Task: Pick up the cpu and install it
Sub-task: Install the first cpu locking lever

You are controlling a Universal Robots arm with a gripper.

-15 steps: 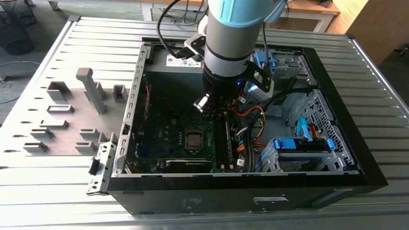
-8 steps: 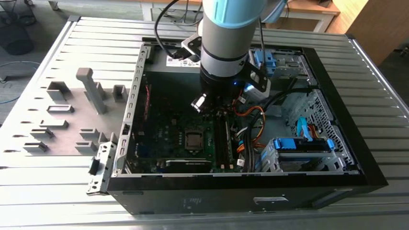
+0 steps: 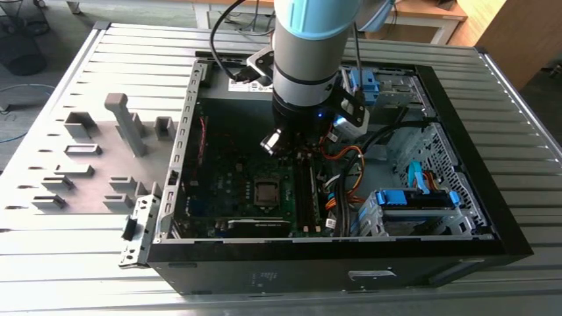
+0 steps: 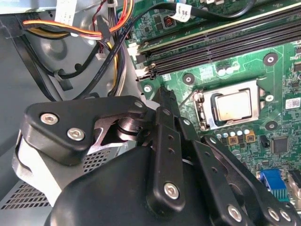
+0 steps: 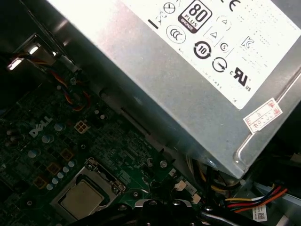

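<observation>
While the cpu [image 4: 233,105] sits flat in its socket [image 4: 229,106], your gripper [image 4: 165,94] hovers beside it above the motherboard [image 4: 263,70], fingers closed on nothing.

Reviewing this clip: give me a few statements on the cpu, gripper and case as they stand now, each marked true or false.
1. The cpu lies in the motherboard socket. True.
2. The gripper holds the cpu. False: the cpu sits in the socket, apart from the gripper, in the second wrist view.
3. The arm reaches into the open computer case. True.
4. The power supply is black. False: it is a grey metal box with a white label.
5. The case's side panel is on. False: the case is open and the motherboard shows.
</observation>
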